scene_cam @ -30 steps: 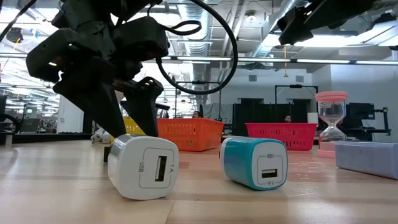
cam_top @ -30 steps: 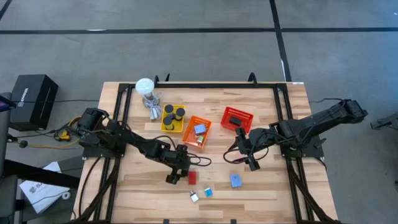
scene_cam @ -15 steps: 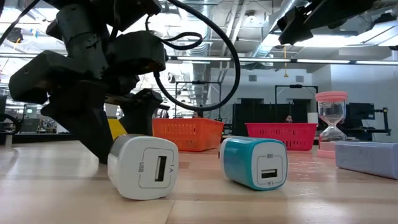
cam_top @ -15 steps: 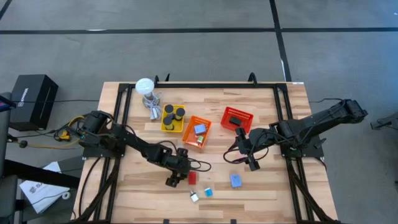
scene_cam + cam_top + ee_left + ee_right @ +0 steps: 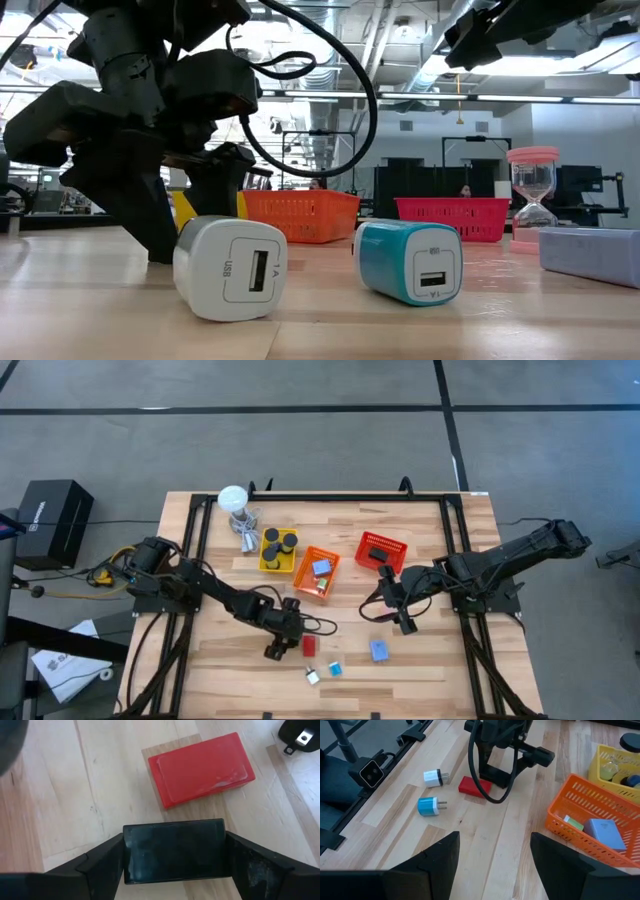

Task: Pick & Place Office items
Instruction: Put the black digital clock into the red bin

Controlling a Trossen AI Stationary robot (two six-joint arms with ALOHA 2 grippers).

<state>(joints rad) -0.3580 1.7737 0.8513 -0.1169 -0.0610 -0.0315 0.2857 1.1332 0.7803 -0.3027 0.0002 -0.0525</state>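
Note:
A black flat rectangle [image 5: 172,850] lies flat on the table beside a red flat rectangle [image 5: 202,769], which also shows in the high view [image 5: 308,646]. My left gripper [image 5: 281,641] is low over the table, shut on the black rectangle. My right gripper [image 5: 401,619] hovers open and empty right of the table's middle; its fingers show in the right wrist view [image 5: 492,865]. A white charger [image 5: 230,268] and a teal charger [image 5: 410,262] lie near the front edge. A light-blue block [image 5: 380,650] lies on the table to their right. My left gripper has the black rectangle between its two fingers [image 5: 102,865], one on each short end [image 5: 131,851]. The fingers come from above, pointing down, and the rectangle spans the whole gap. It lies flat on the table.
A yellow basket [image 5: 278,550] with black pucks, an orange basket [image 5: 317,573] with a light-blue block and a red basket [image 5: 382,550] stand in the table's middle. A white-headed stand [image 5: 235,500] is at the far left. A pink hourglass [image 5: 533,200] shows in the low view.
My left gripper has gone down to the table and a little toward the near left, so that its fingers stand at the black rectangle. My right arm has kept still.

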